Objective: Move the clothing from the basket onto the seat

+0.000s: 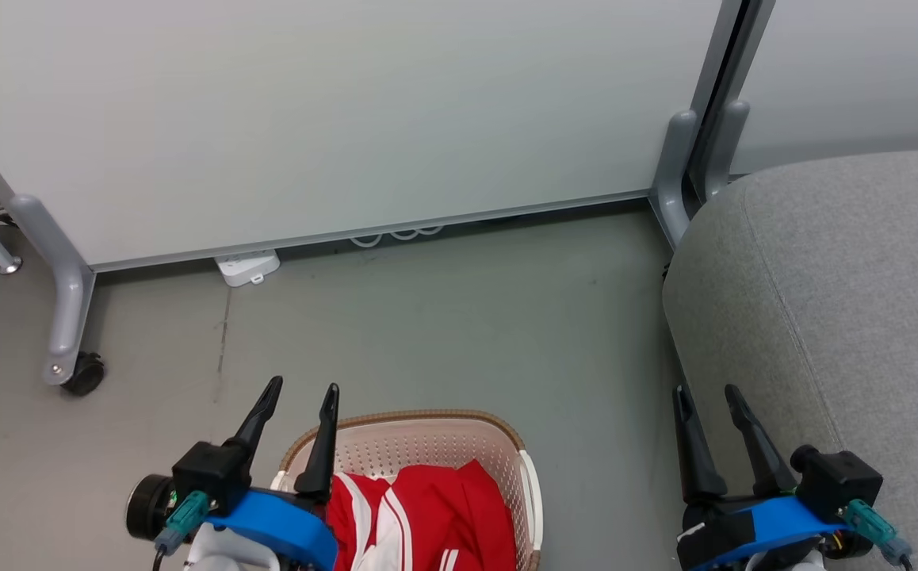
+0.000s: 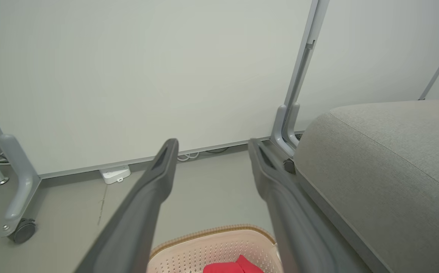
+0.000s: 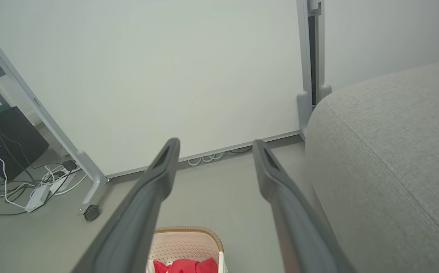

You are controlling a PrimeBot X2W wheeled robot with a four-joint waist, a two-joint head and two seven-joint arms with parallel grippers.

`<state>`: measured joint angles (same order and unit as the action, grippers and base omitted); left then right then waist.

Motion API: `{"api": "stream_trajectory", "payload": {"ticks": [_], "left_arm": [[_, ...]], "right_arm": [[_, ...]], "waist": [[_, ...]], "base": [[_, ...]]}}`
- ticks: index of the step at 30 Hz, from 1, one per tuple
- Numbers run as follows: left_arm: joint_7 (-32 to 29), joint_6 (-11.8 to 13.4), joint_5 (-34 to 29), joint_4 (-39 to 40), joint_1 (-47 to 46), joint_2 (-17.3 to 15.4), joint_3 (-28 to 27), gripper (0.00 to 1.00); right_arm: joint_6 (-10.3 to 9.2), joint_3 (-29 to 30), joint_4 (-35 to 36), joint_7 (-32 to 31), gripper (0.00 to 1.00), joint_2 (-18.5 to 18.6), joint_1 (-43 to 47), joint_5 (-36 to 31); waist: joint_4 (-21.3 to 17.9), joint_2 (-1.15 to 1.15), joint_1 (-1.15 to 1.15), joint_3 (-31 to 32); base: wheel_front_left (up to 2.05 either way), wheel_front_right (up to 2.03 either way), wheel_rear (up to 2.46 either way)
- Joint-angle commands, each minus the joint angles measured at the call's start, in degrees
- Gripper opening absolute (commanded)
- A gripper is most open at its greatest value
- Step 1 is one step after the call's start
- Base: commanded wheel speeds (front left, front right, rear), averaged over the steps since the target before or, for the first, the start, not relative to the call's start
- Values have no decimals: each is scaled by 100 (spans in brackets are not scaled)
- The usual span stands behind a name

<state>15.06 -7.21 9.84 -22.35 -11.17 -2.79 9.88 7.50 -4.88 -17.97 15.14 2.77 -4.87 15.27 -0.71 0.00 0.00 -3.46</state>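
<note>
Clothing (image 1: 419, 515) lies bunched inside basket (image 1: 411, 416) on floor (image 1: 459, 317), head view; left fingers (image 1: 330, 400) spread, empty, over basket's left rim; right fingers (image 1: 682, 404) spread, empty, beside seat (image 1: 839, 301). Left wrist view: clothing low in basket, seat at right. Right wrist view: basket with clothing at bottom edge, seat at right.

Clothing (image 1: 419, 515) in basket (image 1: 427, 444), seat (image 1: 839, 301) to right.
</note>
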Motion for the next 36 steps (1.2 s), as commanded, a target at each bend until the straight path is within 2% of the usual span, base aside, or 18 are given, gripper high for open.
{"api": "stream_trajectory", "payload": {"ticks": [1, 5, 10, 11, 12, 19, 24, 36], "left_arm": [[18, -26, -7, -169, -239, -51, 123, 100], [17, -34, 96, -470, -595, -145, 516, 100], [18, -36, 355, -954, -1264, -412, 1308, 100], [17, -36, 442, -1163, -1537, -517, 1642, 100], [17, -36, 442, -1163, -1537, -517, 1642, 100], [17, -31, 761, -1865, -2391, -753, 2787, 100], [18, -31, 973, -2402, -2959, -866, 3628, 100], [-19, -30, 1426, -3585, -3992, -987, 5260, 100]], "right_arm": [[-2, -2, 30, 2, 100, 20, -150, 9], [-2, -2, 69, 2, 100, 19, -254, -11], [-2, 24, 159, 1, 100, 18, -509, -44], [-2, 24, 214, 2, 100, 18, -632, -46], [-2, 24, 214, 2, 100, 18, -632, -46], [-2, 38, 415, 2, 100, 17, -1044, -37], [-3, -17, 582, 2, 100, 16, -1360, -4], [-2, 27, 948, 1, 100, 16, -2161, 35]], "waist": [[-73, 0, 0, -173], [-163, 0, 0, -402], [-327, 0, 0, -864], [-408, 0, 0, -1094], [-408, 0, 0, -1094], [-633, 0, 0, -1832], [-778, 0, 0, -2341], [-1013, 0, 0, -3570]], "base": [[0, 0, 0], [0, 0, 0], [0, 0, 0], [0, 0, 0], [0, 0, 0], [0, 0, 0], [0, 0, 0], [0, 0, 0]]}}
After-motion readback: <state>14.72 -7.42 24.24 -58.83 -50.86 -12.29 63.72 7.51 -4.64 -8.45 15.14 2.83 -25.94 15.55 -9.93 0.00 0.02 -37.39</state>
